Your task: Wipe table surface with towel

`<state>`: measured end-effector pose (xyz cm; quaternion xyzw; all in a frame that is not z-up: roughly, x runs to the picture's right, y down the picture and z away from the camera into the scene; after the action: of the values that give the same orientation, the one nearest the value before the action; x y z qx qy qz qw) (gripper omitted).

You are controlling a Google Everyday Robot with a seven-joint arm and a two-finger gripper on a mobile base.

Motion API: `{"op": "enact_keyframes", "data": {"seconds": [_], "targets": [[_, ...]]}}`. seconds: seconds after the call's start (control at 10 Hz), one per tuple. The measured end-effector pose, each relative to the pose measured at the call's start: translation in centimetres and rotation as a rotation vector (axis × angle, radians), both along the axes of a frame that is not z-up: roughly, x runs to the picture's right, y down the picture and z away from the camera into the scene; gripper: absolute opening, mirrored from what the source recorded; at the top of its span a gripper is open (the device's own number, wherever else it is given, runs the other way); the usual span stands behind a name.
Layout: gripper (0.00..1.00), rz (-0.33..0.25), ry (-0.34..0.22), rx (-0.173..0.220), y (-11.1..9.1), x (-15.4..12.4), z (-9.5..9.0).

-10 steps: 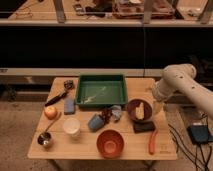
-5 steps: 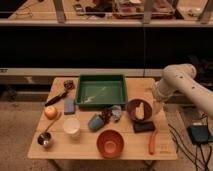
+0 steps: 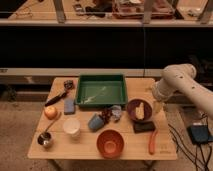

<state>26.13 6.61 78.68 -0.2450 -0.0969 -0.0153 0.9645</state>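
Beside the tan wooden table (image 3: 60, 150), the released end effector (image 3: 156, 103) could knock the dark round bowl (image 3: 131, 107) reaching the pale blue-grey cloth towel (image 3: 116, 112).

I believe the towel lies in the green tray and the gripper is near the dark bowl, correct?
No: the camera view shows the towel on the table surface, outside the green tray; the gripper is near the dark bowl.

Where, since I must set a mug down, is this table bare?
Bare: back right corner between green tray and gripper at right edge; front strip between orange bowl and orange-red stick. Crowded around blue cup, towel, dark bowl.
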Motion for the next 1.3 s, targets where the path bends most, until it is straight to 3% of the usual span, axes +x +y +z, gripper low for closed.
{"op": "enact_keyframes", "data": {"seconds": [0.4,0.6,0.9,1.0,1.3], "targets": [[0.8,-0.004,-0.001,0.0,0.0,0.0,0.0],[0.8,-0.04,-0.027,0.012,-0.3,-0.9,-0.6],[0.8,-0.072,-0.16,0.016,0.3,-6.3,-1.3],[0.76,-0.079,-0.2,0.014,0.6,-7.6,-1.5],[0.5,-0.129,-0.279,0.037,1.2,-10.2,-1.8]]}}
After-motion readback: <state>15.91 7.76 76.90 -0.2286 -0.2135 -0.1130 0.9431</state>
